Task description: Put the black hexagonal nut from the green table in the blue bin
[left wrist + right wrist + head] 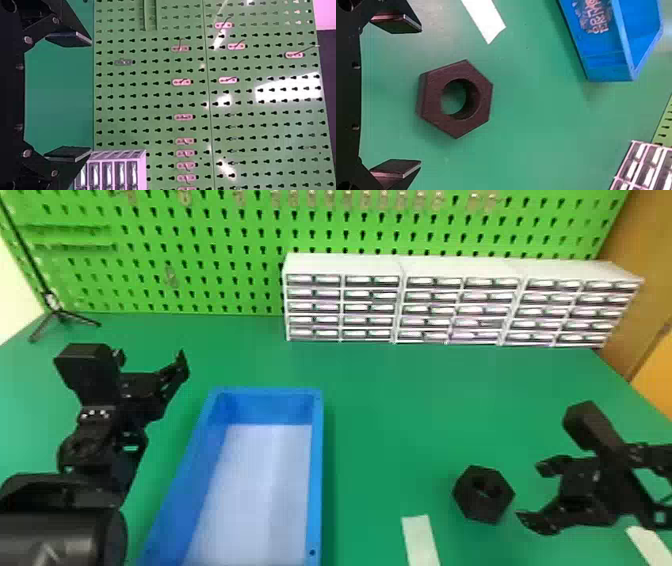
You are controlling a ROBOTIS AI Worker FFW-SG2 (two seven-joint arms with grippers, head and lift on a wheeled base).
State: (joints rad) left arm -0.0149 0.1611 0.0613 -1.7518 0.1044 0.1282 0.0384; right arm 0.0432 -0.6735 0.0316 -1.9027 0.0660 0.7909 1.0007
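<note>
Black nut (481, 507) just ahead of right gripper (532, 493), facing gap between parted fingers (397, 168).

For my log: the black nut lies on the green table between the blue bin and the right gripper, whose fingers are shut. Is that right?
No, the right gripper has its fingers open, set well apart, as the right wrist view shows. The black nut does lie on the green table between it and the blue bin.
</note>
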